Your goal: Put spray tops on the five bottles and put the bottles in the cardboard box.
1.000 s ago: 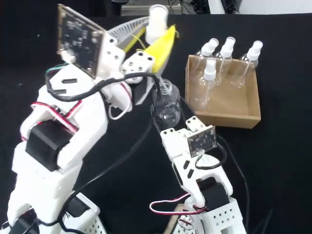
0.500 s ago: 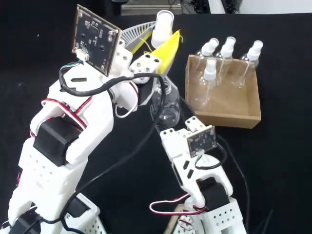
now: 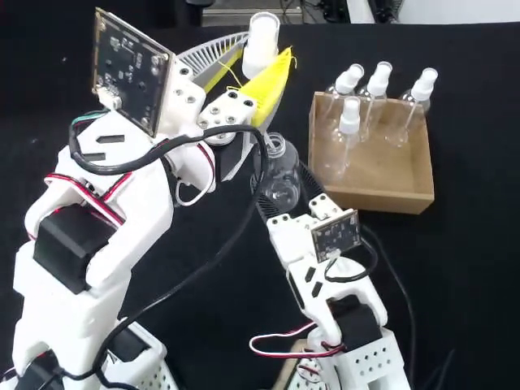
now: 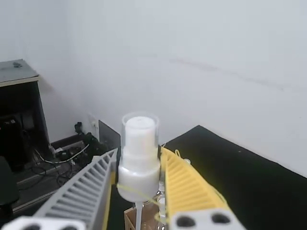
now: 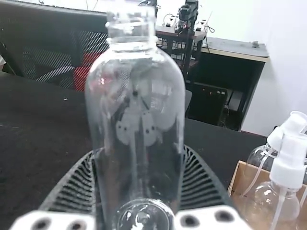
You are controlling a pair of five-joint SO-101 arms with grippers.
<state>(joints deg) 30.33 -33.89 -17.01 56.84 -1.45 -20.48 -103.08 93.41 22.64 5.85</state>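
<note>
My left gripper (image 3: 248, 61) is shut on a white spray top (image 3: 262, 38), held high above the table; in the left wrist view the spray top (image 4: 139, 158) sits between the grey and yellow fingers, its thin tube hanging down. My right gripper (image 3: 280, 191) is shut on a clear open-necked bottle (image 3: 279, 169), held upright just below the left gripper. The bottle (image 5: 136, 124) stands between the black ribbed fingers. The cardboard box (image 3: 382, 183) to the right holds several capped bottles (image 3: 351, 130).
The black table surface (image 3: 471, 268) lies around the box. Both white arm bodies crowd the left and centre. In the right wrist view, capped bottles (image 5: 283, 177) in the box sit close beside the held bottle.
The left arm swung right and then back left with the spray top, ending about where it was a second ago. The right arm kept still with the bottle.
</note>
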